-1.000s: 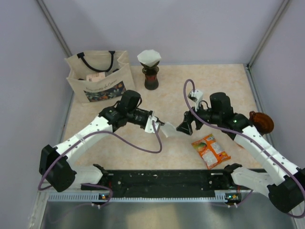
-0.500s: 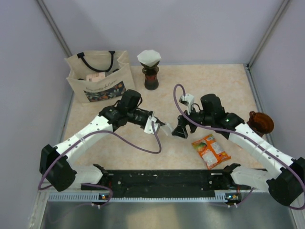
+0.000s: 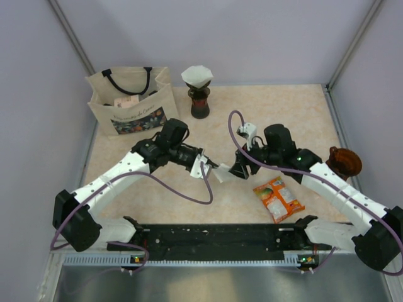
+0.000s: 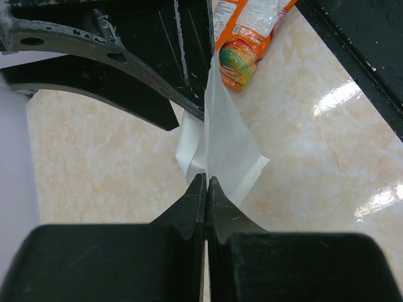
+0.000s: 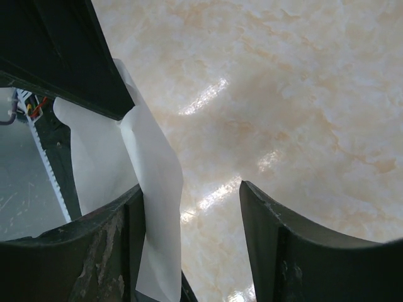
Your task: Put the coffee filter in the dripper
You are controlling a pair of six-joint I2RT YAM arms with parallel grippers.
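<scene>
My left gripper point(image 3: 211, 168) is shut on a white paper coffee filter point(image 3: 221, 174) and holds it above the table's middle. In the left wrist view the jaws point(image 4: 206, 179) pinch the filter point(image 4: 227, 138) at its near corner. My right gripper point(image 3: 236, 168) is open, facing the left one. In the right wrist view point(image 5: 189, 189) the filter's free edge point(image 5: 151, 163) lies against its left finger, between the jaws. The dripper point(image 3: 345, 162), dark, translucent and brownish here, sits at the table's right edge, behind the right arm.
An orange snack packet point(image 3: 278, 198) lies at the front right and shows in the left wrist view point(image 4: 242, 38). A dark hourglass stand point(image 3: 199, 102) holding a white filter point(image 3: 197, 75) is at the back. A cream tote bag point(image 3: 129, 100) stands at the back left.
My right gripper has moved left to the held filter, and its open jaws now straddle the filter's free edge. The left gripper has stayed almost still, shut on the filter.
</scene>
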